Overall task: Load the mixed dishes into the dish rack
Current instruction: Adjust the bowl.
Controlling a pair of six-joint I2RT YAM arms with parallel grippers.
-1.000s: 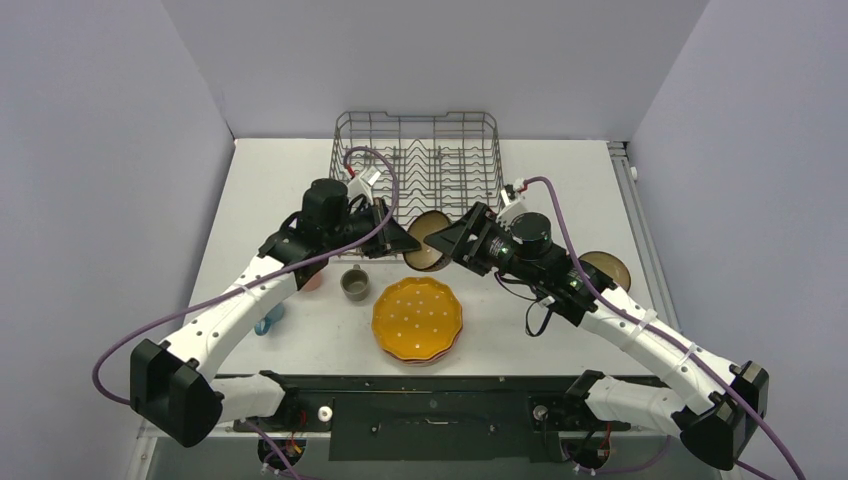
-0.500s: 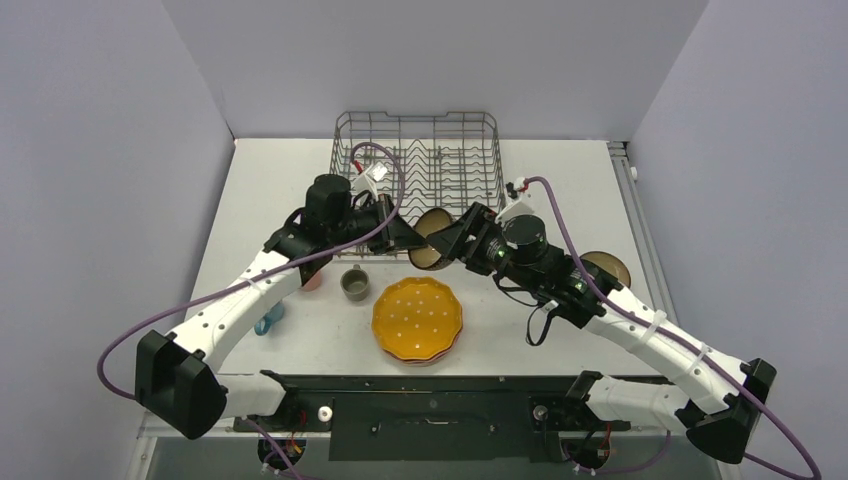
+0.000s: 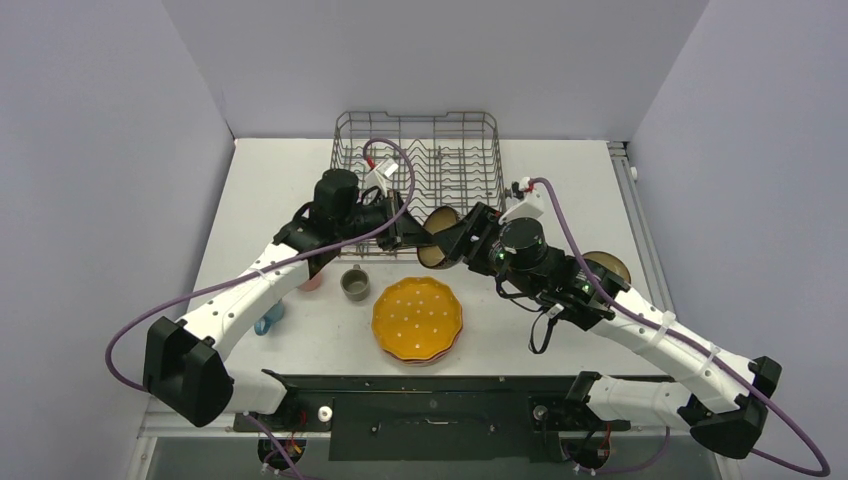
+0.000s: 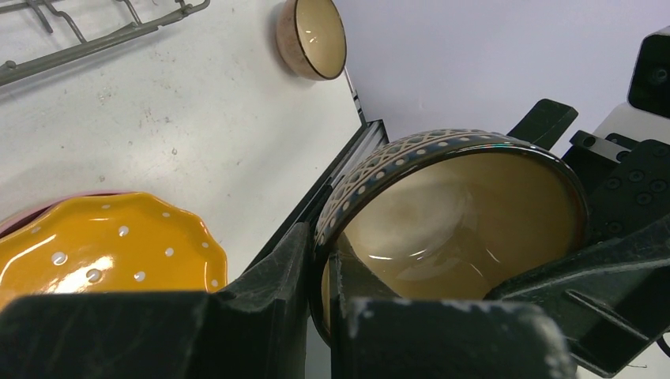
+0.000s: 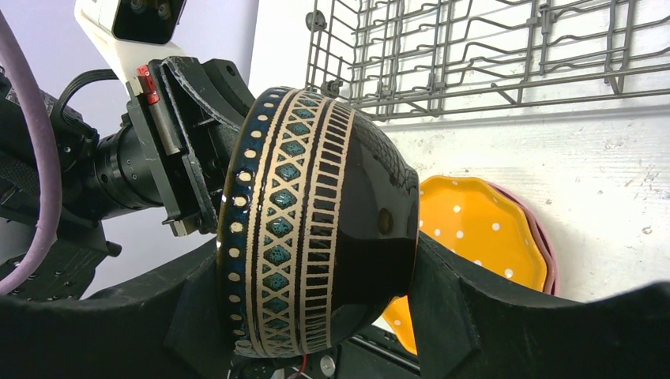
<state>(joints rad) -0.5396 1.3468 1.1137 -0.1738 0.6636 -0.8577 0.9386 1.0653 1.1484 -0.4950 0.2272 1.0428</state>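
Note:
A dark brown bowl (image 3: 436, 238) with a tan patterned band hangs on edge above the table, just in front of the dish rack (image 3: 417, 150). My left gripper (image 3: 415, 238) is shut on its rim (image 4: 348, 197), one finger inside the cream interior (image 4: 466, 213), one outside. Around the bowl's body (image 5: 316, 221) sits my right gripper (image 3: 452, 240), one finger against the rim and the other against the base. The scalloped orange-yellow dotted plate (image 3: 418, 318) lies on pink plates (image 5: 545, 245) nearer the arms.
A terracotta bowl (image 3: 612, 265) sits right of the right arm. A grey-green cup (image 3: 354, 284), a pink cup (image 3: 313, 282) and a small blue cup (image 3: 268, 320) stand under the left arm. The rack holds no dishes that I can see.
Both arms have carried the bowl a little to the right and slightly up. Neither grip has changed.

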